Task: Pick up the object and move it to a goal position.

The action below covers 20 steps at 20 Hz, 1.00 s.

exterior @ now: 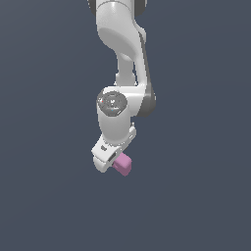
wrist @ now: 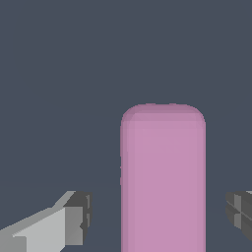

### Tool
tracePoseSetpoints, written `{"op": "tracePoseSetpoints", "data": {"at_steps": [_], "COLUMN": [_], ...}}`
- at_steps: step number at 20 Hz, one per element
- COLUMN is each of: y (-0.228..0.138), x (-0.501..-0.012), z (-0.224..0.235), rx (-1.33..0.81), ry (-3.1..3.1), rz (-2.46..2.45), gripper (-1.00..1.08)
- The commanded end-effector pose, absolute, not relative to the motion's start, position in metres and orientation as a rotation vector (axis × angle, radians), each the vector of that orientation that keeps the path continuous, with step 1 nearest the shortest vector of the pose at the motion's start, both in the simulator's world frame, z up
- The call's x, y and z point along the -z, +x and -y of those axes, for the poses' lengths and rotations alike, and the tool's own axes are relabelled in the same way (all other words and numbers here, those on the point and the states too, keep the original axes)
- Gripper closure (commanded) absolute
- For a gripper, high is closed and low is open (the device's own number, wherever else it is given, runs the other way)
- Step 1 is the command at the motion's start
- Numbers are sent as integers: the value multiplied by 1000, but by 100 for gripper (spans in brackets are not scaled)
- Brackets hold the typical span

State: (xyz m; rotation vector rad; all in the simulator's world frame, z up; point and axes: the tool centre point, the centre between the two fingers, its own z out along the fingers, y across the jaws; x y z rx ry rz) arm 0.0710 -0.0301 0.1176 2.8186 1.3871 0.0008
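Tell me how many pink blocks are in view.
1. The pink block sits between the tool's open fingers, with gaps on both sides. No other shows.

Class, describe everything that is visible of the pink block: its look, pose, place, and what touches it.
The pink block is a plain, matte, elongated bar with rounded edges and no markings. In the wrist view it lies between the two fingertips of the pincer, with a clear gap on each side, so nothing visibly touches it. In the exterior view it pokes out just under the white pincer, on the exterior view's right.
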Motion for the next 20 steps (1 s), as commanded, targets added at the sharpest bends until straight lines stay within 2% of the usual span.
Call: {"op": "tracePoseSetpoints", "data": {"at_steps": [1, 9, 10, 20], "y": [70, 72, 72, 72], "x": [-105, -96, -96, -95], "z": [30, 30, 30, 30], "rx": [0, 0, 0, 1], "ry": [2818, 2818, 2818, 2818], "rz": [-1389, -1390, -1390, -1390], "gripper": [-92, -92, 108, 108]}}
